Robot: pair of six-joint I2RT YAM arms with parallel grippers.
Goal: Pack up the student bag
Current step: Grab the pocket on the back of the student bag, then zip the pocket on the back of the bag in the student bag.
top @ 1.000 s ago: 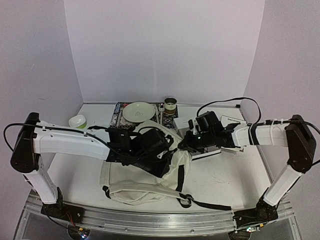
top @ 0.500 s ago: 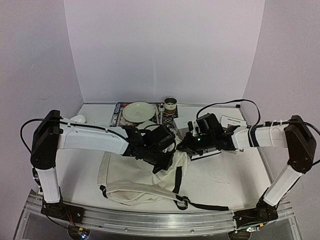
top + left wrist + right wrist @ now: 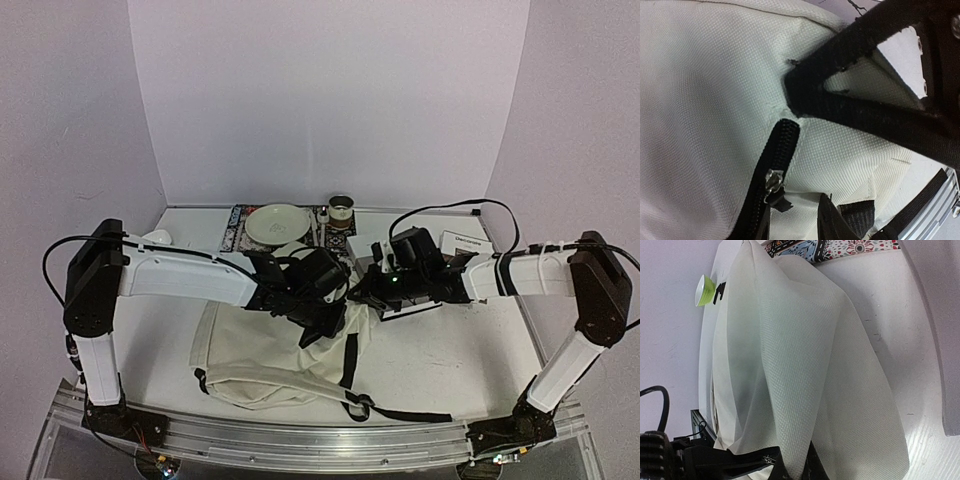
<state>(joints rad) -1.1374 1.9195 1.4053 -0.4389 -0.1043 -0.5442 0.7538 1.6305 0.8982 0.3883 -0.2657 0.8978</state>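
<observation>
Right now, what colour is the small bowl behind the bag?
The bowl is lime green outside, white inside; best in right wrist view.

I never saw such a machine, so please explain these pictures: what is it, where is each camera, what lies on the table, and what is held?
It is a robot with two white arms fixed at the near edge of a table. One camera looks down from above and behind; two others sit on the wrists. In the middle lies a cream student bag. Beyond it are a plate, a small green bowl, a patterned mat and a white box. The right fingers are shut on the bag's fabric. The left fingers are close to the bag's zip; whether they grip it is unclear.
</observation>
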